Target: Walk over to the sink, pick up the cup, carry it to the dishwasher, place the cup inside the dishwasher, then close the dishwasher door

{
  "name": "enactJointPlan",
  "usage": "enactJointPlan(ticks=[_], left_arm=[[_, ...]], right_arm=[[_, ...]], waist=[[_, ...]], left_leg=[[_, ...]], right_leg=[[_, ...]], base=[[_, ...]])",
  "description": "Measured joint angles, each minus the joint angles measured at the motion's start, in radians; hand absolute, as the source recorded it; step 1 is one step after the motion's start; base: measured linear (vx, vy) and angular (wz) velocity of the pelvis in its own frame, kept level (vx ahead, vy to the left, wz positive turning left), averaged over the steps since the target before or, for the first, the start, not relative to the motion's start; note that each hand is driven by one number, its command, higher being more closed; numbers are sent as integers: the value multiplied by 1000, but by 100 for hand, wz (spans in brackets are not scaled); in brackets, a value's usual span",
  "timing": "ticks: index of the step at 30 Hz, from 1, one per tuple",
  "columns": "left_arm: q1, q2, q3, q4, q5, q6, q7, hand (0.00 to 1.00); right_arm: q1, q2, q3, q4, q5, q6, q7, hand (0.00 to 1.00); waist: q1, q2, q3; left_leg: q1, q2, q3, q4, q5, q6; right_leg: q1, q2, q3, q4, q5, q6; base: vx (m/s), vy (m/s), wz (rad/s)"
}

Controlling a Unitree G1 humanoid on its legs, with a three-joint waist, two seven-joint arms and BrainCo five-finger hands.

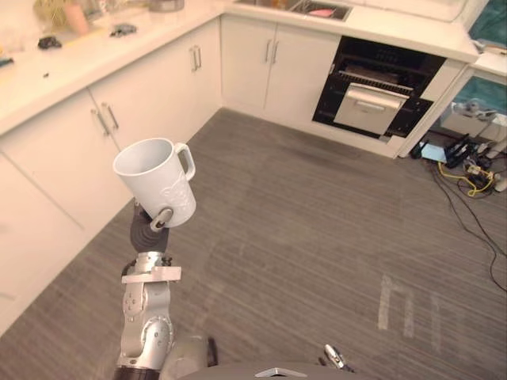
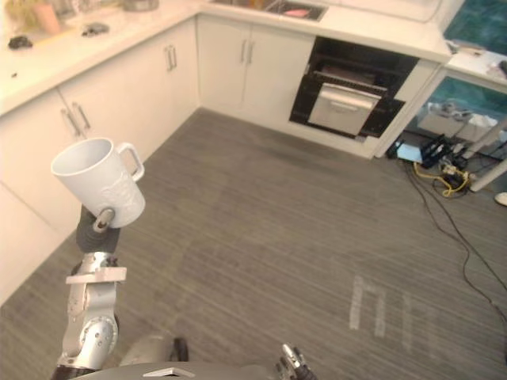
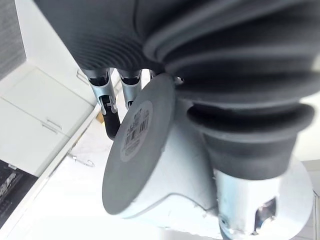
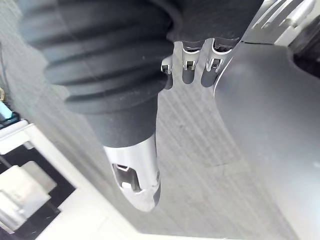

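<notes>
A white cup (image 1: 158,180) with a handle is held up over the grey floor, tilted, its mouth facing up and to the left. My left hand (image 1: 161,220) grips it from below; in the left wrist view the fingers (image 3: 107,107) curl round the cup's base (image 3: 150,165). The dishwasher (image 1: 380,87) stands at the far wall with its door (image 1: 368,107) hanging open. The sink (image 1: 313,8) is in the counter left of it. My right hand (image 4: 135,180) hangs low by my side with relaxed fingers and holds nothing.
White cabinets (image 1: 142,103) under a counter (image 1: 79,55) with small items run along the left. Cables and boxes (image 1: 467,166) lie on the floor at the far right. Pale tape marks (image 1: 396,305) are on the floor near me.
</notes>
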Motion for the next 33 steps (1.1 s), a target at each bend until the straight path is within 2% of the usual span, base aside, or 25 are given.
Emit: enactJointPlan(ticks=[1, 2, 4, 6, 7, 8, 10, 11, 12, 13, 14, 16, 17, 18, 19, 20, 22, 23, 24, 26, 28, 29, 30, 32, 33], left_arm=[[-1, 6, -15, -14, 9, 1, 3, 100], [-15, 8, -60, -41, 21, 0, 8, 100], [-49, 5, -104, -46, 31, 0, 8, 100], [-111, -9, -152, -27, 34, 7, -6, 100], [-121, -18, -154, -20, 34, 10, -7, 100], [-136, -38, -153, -1, 33, 17, -8, 100], [-135, -49, -150, -2, 29, 19, -9, 100], [-123, -54, -152, 2, 24, 20, -11, 100], [-116, -62, -154, 9, 23, 20, -15, 100], [-101, -66, -155, 11, 23, 21, -18, 100], [-103, -66, -156, 11, 23, 20, -26, 100], [-104, -71, -170, 10, 23, 20, -25, 100], [-104, -83, -191, 9, 25, 20, -21, 100], [-104, -91, -200, 8, 27, 19, -20, 100], [-98, -99, -203, 8, 35, 19, -19, 100], [-89, -114, -202, 6, 38, 19, -9, 100], [-68, -117, -184, -6, 39, 19, -6, 100], [-45, -117, -157, -47, 37, 16, -8, 100], [-42, -117, -141, -69, 35, 13, -13, 100], [-34, -116, -109, -115, 33, 12, -26, 100], [-9, -101, -108, -151, 33, 10, -27, 100], [10, -99, -116, -160, 34, 9, -27, 100], [43, -88, -125, -160, 35, 9, -28, 100], [67, -69, -122, -160, 34, 8, -30, 100], [69, -65, -123, -159, 33, 8, -34, 100]], right_arm=[[0, 8, 2, -9, 0, -4, 3, 0], [5, 37, 6, -41, 0, -13, 3, 0], [17, 66, 6, -83, 2, -22, 2, 0], [36, 86, 12, -115, 12, -21, -3, 0], [44, 90, 12, -114, 15, -18, -7, 0], [52, 96, 13, -115, 40, -18, -9, 0], [76, 93, 34, -114, 54, -20, -12, 0], [76, 78, 56, -112, 56, -17, -28, 0], [71, 59, 68, -111, 57, -14, -39, 0], [59, 36, 84, -112, 59, -2, -46, 0], [47, 33, 85, -113, 68, 21, -46, 0], [47, 31, 85, -117, 69, 37, -49, 0], [50, 23, 83, -135, 65, 53, -50, 0], [56, 21, 83, -146, 62, 56, -52, 0], [69, 22, 91, -165, 55, 52, -53, 0], [73, 22, 116, -180, 48, 40, -53, 0], [92, 20, 135, -189, 49, 26, -53, 0], [91, 3, 160, -191, 50, 18, -55, 0], [80, -1, 166, -193, 50, 12, -55, 0], [43, -2, 172, -195, 49, -5, -79, 0], [27, 3, 188, -205, 51, -35, -112, 0], [12, 6, 192, -217, 49, -53, -138, 0], [8, 26, 191, -221, 48, -78, -169, 0], [-2, 56, 193, -222, 46, -101, -207, 0], [-7, 59, 190, -222, 45, -107, -222, 0]], waist=[[-5, 0, -2], [-7, -1, -5], [-13, 0, -6], [-50, 5, -6], [-59, 11, -5], [-69, 33, -6], [-82, 36, -12], [-82, 40, -24], [-77, 67, -24], [-79, 97, -31], [-82, 100, -33], [-88, 107, -36], [-89, 124, -31], [-87, 130, -27], [-82, 125, -20], [-73, 128, -14], [-45, 119, -11], [-17, 116, -13], [0, 115, -14], [15, 106, -17], [29, 87, -26], [43, 75, -33], [59, 51, -59], [41, 7, -71], [44, 2, -73]], left_leg=[[35, 0, -6, -34, 4, 7], [113, 3, -30, -115, 15, 14], [170, 16, -45, -165, 10, 5], [237, 31, -102, -194, -23, -10], [252, 40, -120, -191, -36, -23], [287, 68, -153, -172, -79, -43], [339, 87, -191, -143, -152, -73], [380, 107, -201, -132, -192, -95], [395, 128, -193, -125, -194, -94], [393, 155, -193, -94, -168, -91], [388, 160, -192, -58, -115, -89], [376, 180, -193, 33, -32, -100], [314, 221, -197, 228, 97, -166], [271, 237, -201, 329, 191, -206], [184, 260, -202, 498, 330, -228], [35, 263, -192, 731, 303, -204], [-80, 250, -149, 801, 222, -153], [-165, 253, -80, 723, 128, -121], [-207, 257, -45, 624, 86, -117], [-255, 241, -3, 346, 56, -100], [-243, 187, -40, 23, 115, -118], [-237, 158, -91, -88, 208, -137], [-205, 127, -89, -90, 297, -116], [-226, 122, -54, 49, 197, -74], [-227, 128, -54, 91, 164, -75]], right_leg=[[-36, 22, -1, 51, -45, -14], [-135, 91, -25, 121, -151, -66], [-227, 145, -95, 81, -216, -99], [-324, 179, -172, -175, -243, -122], [-335, 191, -164, -257, -227, -125], [-339, 222, -125, -424, -166, -130], [-337, 233, -51, -606, -63, -116], [-337, 237, -58, -554, 74, -127], [-347, 252, -68, -499, 46, -145], [-363, 263, -91, -425, -19, -163], [-363, 264, -103, -375, -81, -180], [-321, 287, -115, -371, -131, -196], [-237, 336, -116, -423, -155, -205], [-200, 356, -114, -450, -165, -216], [-148, 380, -101, -489, -183, -238], [-55, 399, -89, -545, -193, -260], [39, 402, -60, -615, -198, -268], [115, 402, -25, -685, -196, -272], [143, 401, -1, -714, -198, -272], [184, 396, 57, -745, -217, -270], [215, 375, 119, -750, -259, -251], [234, 361, 170, -744, -300, -236], [245, 331, 227, -738, -332, -223], [260, 295, 262, -718, -328, -220], [260, 294, 278, -701, -323, -220]], base=[[435, 104, -12], [366, 47, -7], [347, -15, 17], [496, -98, 80], [606, -176, 100], [441, -163, 80], [664, -262, 87], [646, -258, 60], [642, -250, 28], [612, -248, 13], [611, -260, 12], [593, -273, -4], [570, -240, -22], [528, -170, -28], [493, -102, -29], [460, -91, -31], [466, -62, -51], [507, -25, -80], [441, 11, -77], [449, 112, -76], [548, 211, -98], [726, 372, -124], [745, 371, -111], [646, 305, -69], [615, 273, -70]])
